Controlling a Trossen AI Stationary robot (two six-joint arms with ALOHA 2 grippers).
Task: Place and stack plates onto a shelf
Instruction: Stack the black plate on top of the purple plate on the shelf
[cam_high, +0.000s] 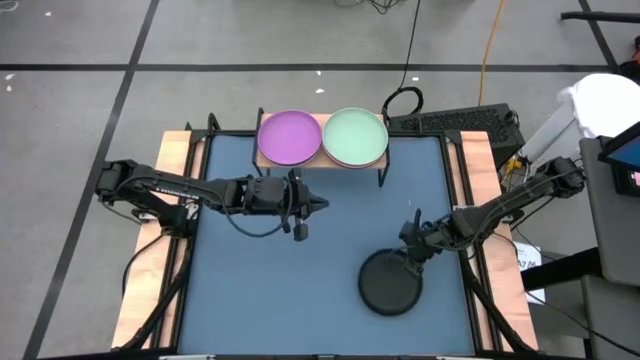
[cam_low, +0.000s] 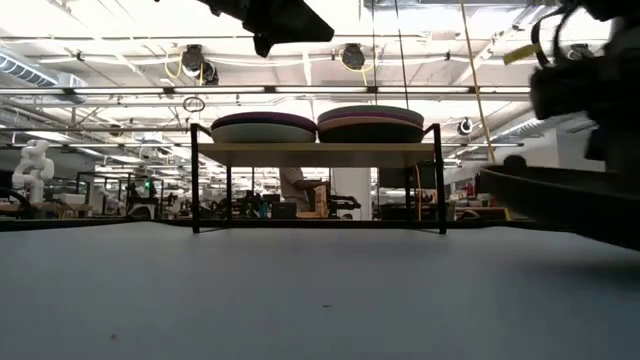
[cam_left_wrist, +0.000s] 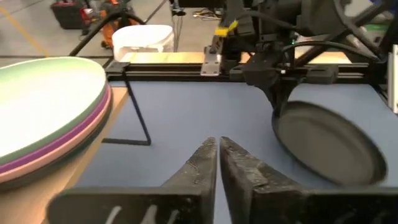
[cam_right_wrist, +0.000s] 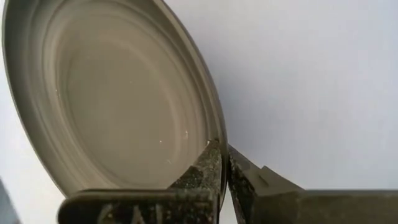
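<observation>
Plates crowd the shelf (cam_high: 322, 158): purple stack (cam_high: 289, 137) left, mint-topped stack (cam_high: 355, 137) right. My right gripper (cam_high: 408, 258) pinches the charcoal plate's (cam_high: 390, 283) rim above the blue-grey table (cam_high: 270, 290). My left gripper (cam_high: 320, 205) hovers before the shelf, fingers nearly together, empty. A white label at right reads "A7 06".

Beyond the far edge of the table (cam_high: 300, 300) you see a black keyboard (cam_high: 455, 122) and a looped black cable (cam_high: 403, 100) on the grey floor. A white bucket (cam_left_wrist: 144, 38) stands past the table's wooden edge, beside an orange cable (cam_high: 488, 50).
</observation>
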